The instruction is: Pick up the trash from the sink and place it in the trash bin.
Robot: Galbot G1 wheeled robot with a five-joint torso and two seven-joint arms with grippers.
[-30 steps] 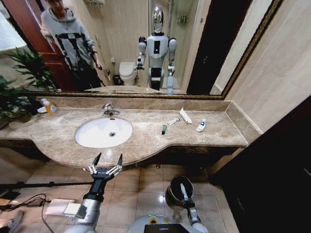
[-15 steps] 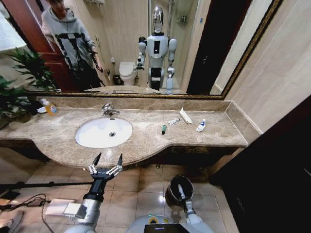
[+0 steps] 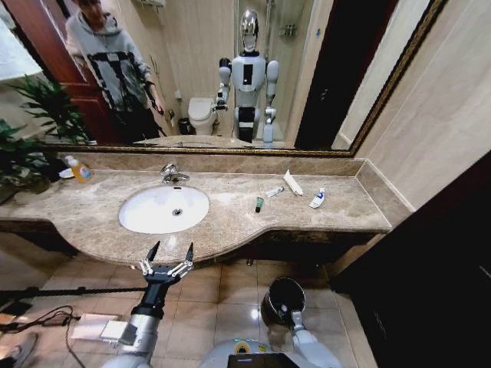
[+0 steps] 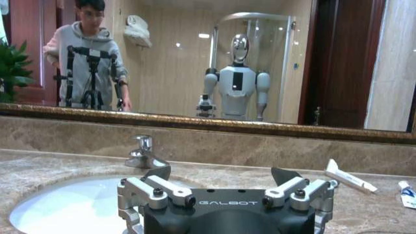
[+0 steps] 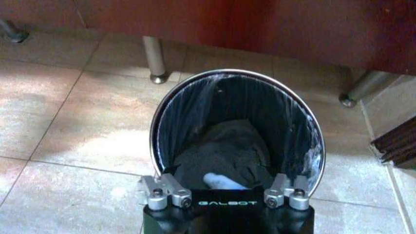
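The white oval sink [image 3: 146, 218] in the beige counter holds nothing. The trash lies on the counter to its right: a green-and-black tube [image 3: 259, 204], a small white tube [image 3: 274, 192], a longer white tube [image 3: 292, 182] and a blue-marked tube [image 3: 317, 198]. The black trash bin [image 3: 270, 295] stands on the floor below. My right gripper [image 5: 226, 187] hovers open just above its near rim, and a white item [image 5: 221, 181] lies inside on the dark liner. My left gripper [image 3: 169, 251] hangs open in front of the counter edge, facing the sink [image 4: 58, 204].
A chrome faucet [image 3: 170, 173] stands behind the basin, and an orange-yellow soap bottle [image 3: 78, 169] at the back left beside a plant [image 3: 31, 146]. The counter edge lies beyond the bin. Chrome legs [image 5: 155, 58] stand beyond the bin. Cables and a tripod leg lie on the floor at left.
The white tube that my right gripper held over the bin has left it and now lies inside the bin. The right arm has moved down. The left arm has not moved.
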